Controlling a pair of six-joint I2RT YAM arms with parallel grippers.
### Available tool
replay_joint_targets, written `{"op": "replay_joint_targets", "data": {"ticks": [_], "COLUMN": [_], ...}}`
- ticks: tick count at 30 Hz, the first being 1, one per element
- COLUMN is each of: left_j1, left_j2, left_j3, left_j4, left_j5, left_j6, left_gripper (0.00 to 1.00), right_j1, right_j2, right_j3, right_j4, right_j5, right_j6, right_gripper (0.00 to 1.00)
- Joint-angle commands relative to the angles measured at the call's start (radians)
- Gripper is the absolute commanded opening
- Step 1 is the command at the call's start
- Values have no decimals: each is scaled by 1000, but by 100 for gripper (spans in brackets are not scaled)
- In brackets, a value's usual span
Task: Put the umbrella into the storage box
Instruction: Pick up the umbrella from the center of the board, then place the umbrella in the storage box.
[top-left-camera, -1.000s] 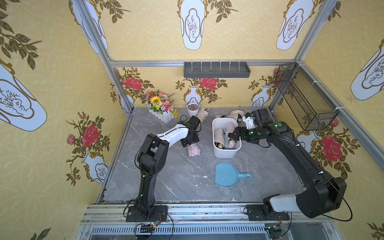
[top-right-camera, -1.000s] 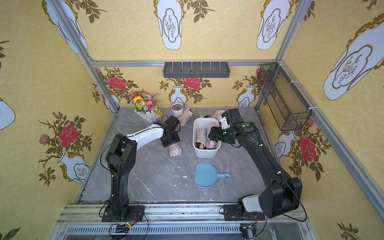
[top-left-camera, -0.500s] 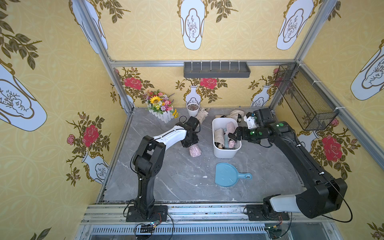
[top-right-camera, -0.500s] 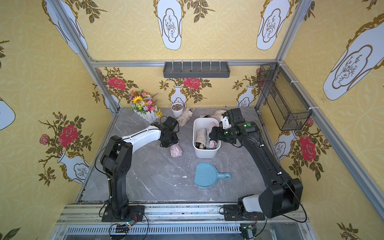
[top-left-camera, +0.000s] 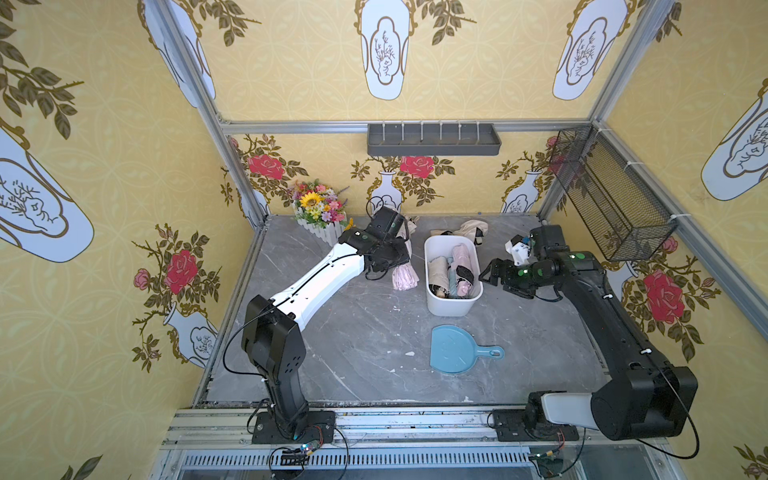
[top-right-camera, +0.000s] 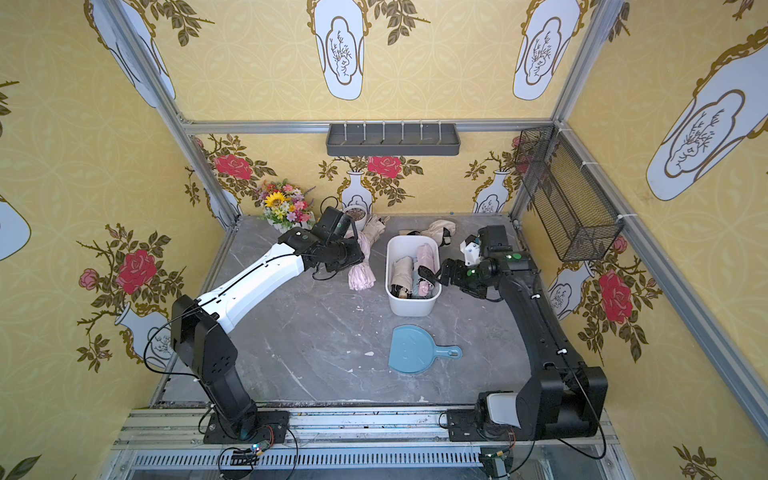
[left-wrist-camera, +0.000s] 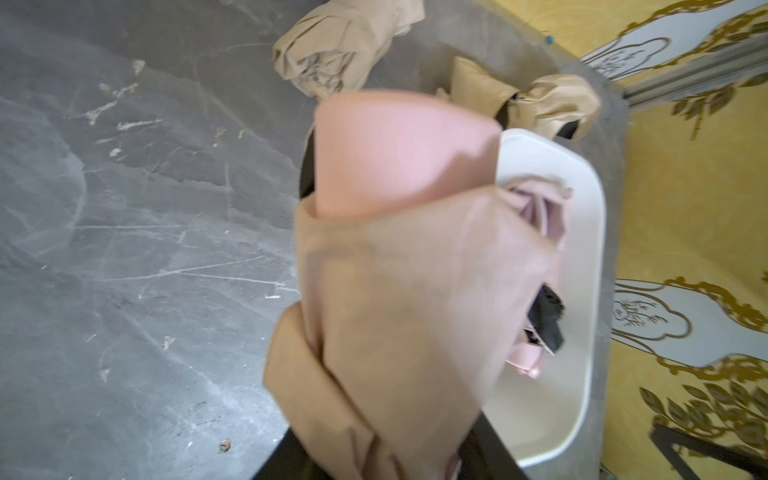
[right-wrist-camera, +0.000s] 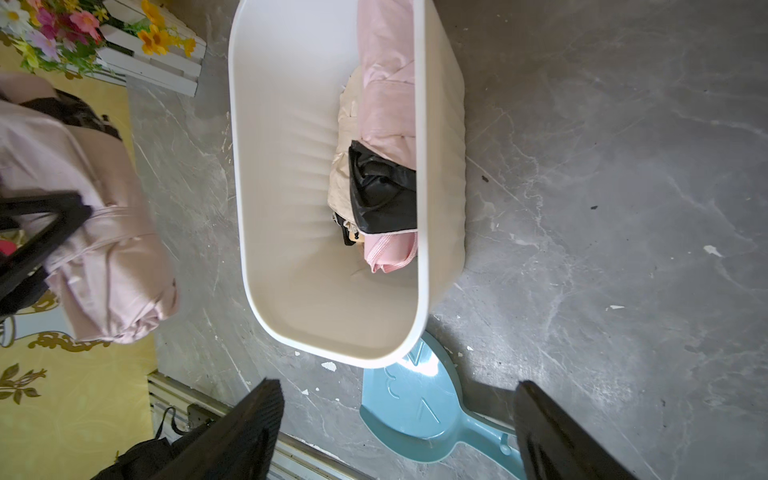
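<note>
Left pincer (top-right-camera: 356, 259) clamped on pink umbrella (top-right-camera: 360, 274), lifted off bench (top-right-camera: 316, 332), just beside box (top-right-camera: 411, 305) at its 9 o'clock. Fabric fills left wrist view (left-wrist-camera: 407, 311); box rim behind it. Right pincer (top-right-camera: 432, 276) spread wide, empty, hovering at box's 3 o'clock edge. Box mid-bench, holding several folded umbrellas: pink (right-wrist-camera: 390, 83), cream, black. Beige umbrellas (top-left-camera: 471, 228) on bench at 12 o'clock of box. Blue dustpan (top-left-camera: 455, 349) at 6 o'clock.
</note>
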Motion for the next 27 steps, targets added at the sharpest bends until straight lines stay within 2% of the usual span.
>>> {"op": "replay_joint_targets", "data": {"ticks": [1, 6, 14, 23, 27], "left_j1": [-23, -69, -140, -151, -149], "left_j2": [8, 62, 227, 318, 408], "left_j3": [64, 184, 393, 425, 492], "left_j4": [1, 29, 35, 52, -27], "left_j5": [49, 113, 179, 183, 144], "left_j6": [14, -5, -18, 10, 43], "left_gripper": [23, 22, 21, 20, 21], "right_j1": [-52, -87, -95, -97, -97], "right_j2": [5, 6, 0, -16, -28], "right_j3": [-13, -17, -35, -69, -68], "right_j4": [1, -9, 8, 30, 25], "right_j5": [-81, -102, -120, -133, -127], "right_j6": [-34, -54, -41, -26, -31], "right_gripper": [90, 90, 89, 89, 89]}}
